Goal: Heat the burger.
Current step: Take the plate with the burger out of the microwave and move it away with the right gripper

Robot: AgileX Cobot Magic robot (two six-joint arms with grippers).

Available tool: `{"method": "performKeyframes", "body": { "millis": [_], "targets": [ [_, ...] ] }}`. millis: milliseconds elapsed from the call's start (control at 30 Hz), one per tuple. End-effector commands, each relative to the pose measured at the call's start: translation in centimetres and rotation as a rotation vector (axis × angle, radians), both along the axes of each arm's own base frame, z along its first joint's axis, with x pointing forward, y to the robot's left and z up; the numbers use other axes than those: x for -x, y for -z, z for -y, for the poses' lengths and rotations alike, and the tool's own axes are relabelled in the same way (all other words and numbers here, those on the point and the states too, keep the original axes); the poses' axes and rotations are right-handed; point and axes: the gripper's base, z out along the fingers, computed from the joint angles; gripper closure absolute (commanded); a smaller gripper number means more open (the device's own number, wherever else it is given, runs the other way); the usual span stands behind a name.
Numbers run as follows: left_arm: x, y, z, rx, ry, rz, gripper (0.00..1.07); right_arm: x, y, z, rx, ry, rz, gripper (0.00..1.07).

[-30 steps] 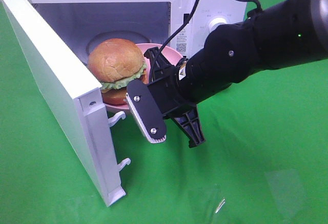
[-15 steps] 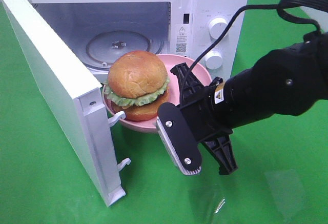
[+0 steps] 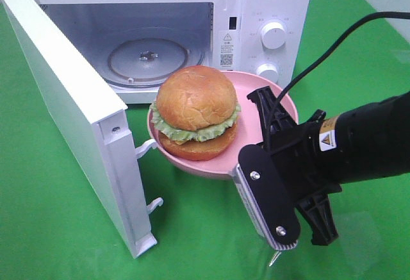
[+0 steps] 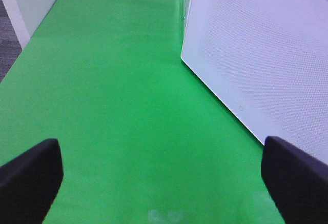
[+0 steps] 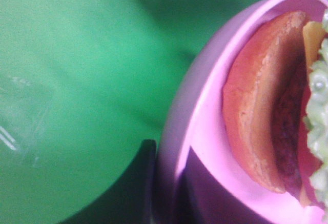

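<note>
While the microwave [image 3: 192, 30] stands on the green counter [image 3: 57, 229] with its door [image 3: 77, 120] swung wide and its glass turntable [image 3: 148, 57] bare, the load has come out of the cavity: a second ago the plate sat inside, over the turntable, and now it hangs in front of the microwave's opening, clear of the sill. That reads as the withdrawal after heating, with setting the plate down on the counter the likely remaining step, though whether heating actually ran cannot be told. The right gripper [image 3: 264, 158] is clamped shut on the rim of the pink plate [image 3: 282, 104], on the side away from the microwave door. The burger [image 3: 195, 112] sits upright off-centre on the plate, toward the microwave door. The left gripper [image 4: 159, 178] hangs wide open and empty beside the microwave's open door, on its outer side.
</note>
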Motion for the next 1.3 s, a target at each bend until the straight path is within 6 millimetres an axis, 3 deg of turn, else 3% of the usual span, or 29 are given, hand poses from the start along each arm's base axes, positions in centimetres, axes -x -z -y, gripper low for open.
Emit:
{"method": "performKeyframes", "body": {
  "millis": [33, 433, 800, 1300],
  "targets": [
    [0.3, 0.0, 0.0, 0.0, 0.001, 0.013, 0.06, 0.9, -1.7, 0.9, -0.049, 0.003, 0.068, 1.07],
    [0.3, 0.0, 0.0, 0.0, 0.001, 0.013, 0.06, 3.7, -3.6, 4.3, -0.011, 0.092, 0.047, 1.07],
    [0.3, 0.0, 0.0, 0.0, 0.001, 0.013, 0.06, 4.9, -5.0, 6.7, 0.001, 0.259, 0.019, 1.07],
    [0.3, 0.0, 0.0, 0.0, 0.001, 0.013, 0.06, 5.0, -4.7, 9.0, 0.026, 0.597, -0.045, 1.07]
  ]
}}
